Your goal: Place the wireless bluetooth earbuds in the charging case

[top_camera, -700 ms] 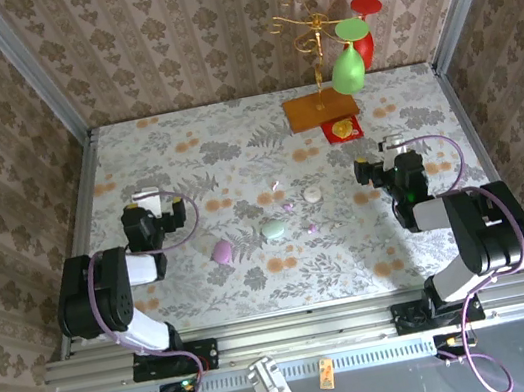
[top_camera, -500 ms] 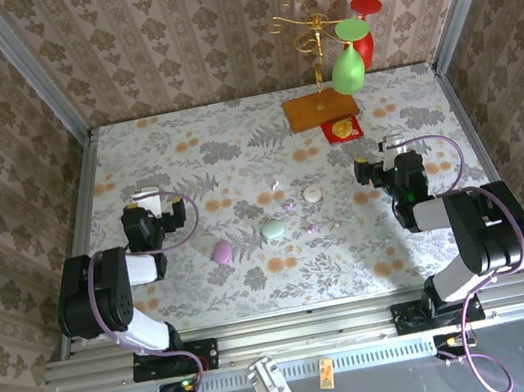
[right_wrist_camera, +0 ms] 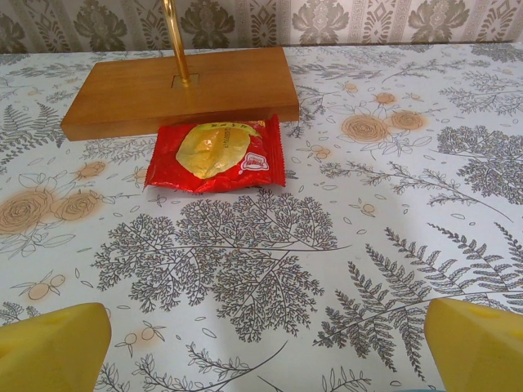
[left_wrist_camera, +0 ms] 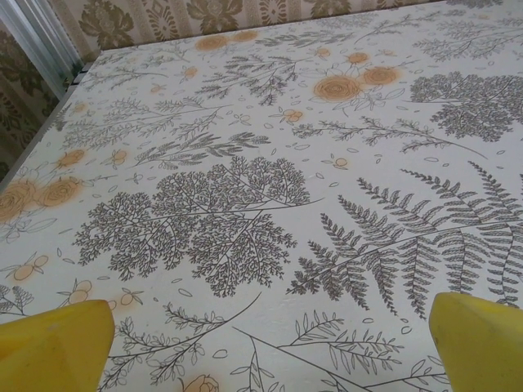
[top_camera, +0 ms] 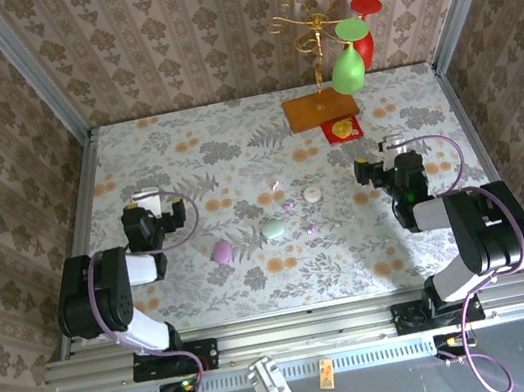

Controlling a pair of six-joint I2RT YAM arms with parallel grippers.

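A: L & R both idle. Left gripper (top_camera: 146, 194) and right gripper (top_camera: 393, 145): jaws wide apart, nothing held, low over the table (top_camera: 184, 159).

B: Task stuff?

A: The earbuds (top_camera: 288, 207) lie loose mid-table, btwn white case (top_camera: 312, 193) and mint case (top_camera: 273, 229); lilac case (top_camera: 222, 252) is nearer L. I'd say no step has begun. Next: reach inward and pinch one bud, v. precisely.

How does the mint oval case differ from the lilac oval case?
Colour: the mint case is pale green, the lilac case pinkish purple. Place: the mint case lies farther right, the lilac case nearer the left arm. Both are small ovals lying free.
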